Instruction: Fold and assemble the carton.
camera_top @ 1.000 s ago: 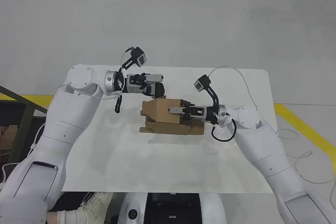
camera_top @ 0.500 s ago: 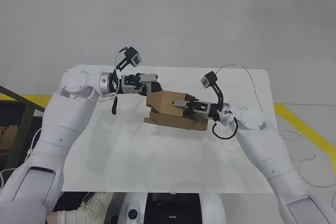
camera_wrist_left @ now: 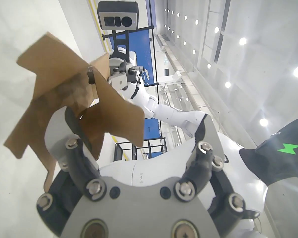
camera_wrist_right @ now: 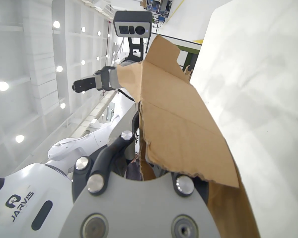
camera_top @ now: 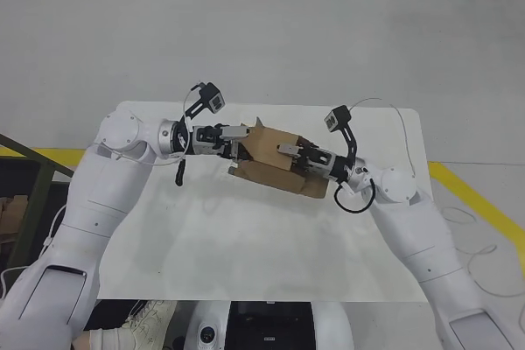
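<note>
The left arm [camera_top: 114, 188] is stretched forward and bent in at the elbow, so that the left gripper [camera_top: 239, 145] points sideways at the right gripper [camera_top: 290, 154], which faces back at it from close ahead. The left pincer's fingers [camera_wrist_left: 73, 127] stand wide apart; a flap of the carton [camera_top: 276, 162] lies against one of them and the other is free. The right arm [camera_top: 416, 232] is stretched forward too, with its forearm angled inward. The right pincer is closed on a carton wall just ahead of its wrist.
</note>
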You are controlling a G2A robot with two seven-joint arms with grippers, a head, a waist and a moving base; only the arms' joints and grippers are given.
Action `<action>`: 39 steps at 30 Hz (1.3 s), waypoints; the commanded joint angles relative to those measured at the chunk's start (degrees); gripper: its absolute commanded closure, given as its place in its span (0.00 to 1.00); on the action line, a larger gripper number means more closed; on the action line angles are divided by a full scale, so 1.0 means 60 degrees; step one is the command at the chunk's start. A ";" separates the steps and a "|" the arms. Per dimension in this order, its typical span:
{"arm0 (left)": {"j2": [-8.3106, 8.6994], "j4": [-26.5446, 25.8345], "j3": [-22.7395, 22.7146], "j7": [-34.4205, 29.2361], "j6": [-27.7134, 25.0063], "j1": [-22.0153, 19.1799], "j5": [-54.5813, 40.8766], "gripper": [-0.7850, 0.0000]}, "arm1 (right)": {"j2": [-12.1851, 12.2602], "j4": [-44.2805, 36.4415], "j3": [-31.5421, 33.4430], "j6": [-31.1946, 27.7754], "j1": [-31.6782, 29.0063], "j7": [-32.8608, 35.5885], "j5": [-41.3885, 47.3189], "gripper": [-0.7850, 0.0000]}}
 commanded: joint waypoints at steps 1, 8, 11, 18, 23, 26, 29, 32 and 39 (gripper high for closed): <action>0.0008 -0.0005 -0.0003 -0.0104 0.0071 -0.0004 -0.0005 0.00 | -0.0004 0.0020 0.0055 0.0133 -0.0030 -0.0276 -0.0017 1.00; 0.0028 -0.0094 -0.0016 -0.0206 0.0114 0.0004 0.0067 0.00 | -0.0013 0.0027 0.0176 0.0311 -0.0106 -0.0713 -0.0070 1.00; 0.0031 -0.0191 -0.0004 -0.0234 0.0135 0.0022 0.0070 0.00 | -0.0019 0.0006 0.0208 0.0360 -0.0134 -0.0852 -0.0121 1.00; -0.0024 -0.0295 0.0267 -0.0248 0.0229 -0.0074 0.0148 0.00 | -0.0052 -0.0014 0.0231 0.0471 -0.0163 -0.0988 -0.0013 1.00; -0.0117 -0.0127 0.0563 -0.0250 0.0274 -0.0308 0.0090 0.00 | -0.0075 0.0000 0.0235 0.0492 -0.0161 -0.1024 0.0026 1.00; -0.0165 -0.0090 0.0723 -0.0295 0.0271 -0.0424 0.0096 0.00 | -0.0092 0.0015 0.0237 0.0491 -0.0167 -0.1076 0.0053 1.00; -0.0207 -0.0077 0.0867 -0.0334 0.0273 -0.0498 0.0098 0.00 | -0.0105 0.0022 0.0240 0.0519 -0.0171 -0.1109 0.0064 1.00; -0.0241 -0.0048 0.0986 -0.0349 0.0283 -0.0553 0.0134 0.00 | -0.0117 0.0018 0.0245 0.0506 -0.0178 -0.1130 0.0063 1.00; -0.0309 0.0091 0.1181 -0.0341 0.0312 -0.0667 0.0160 0.00 | -0.0153 -0.0024 0.0196 0.0480 -0.0201 -0.1084 0.0065 1.00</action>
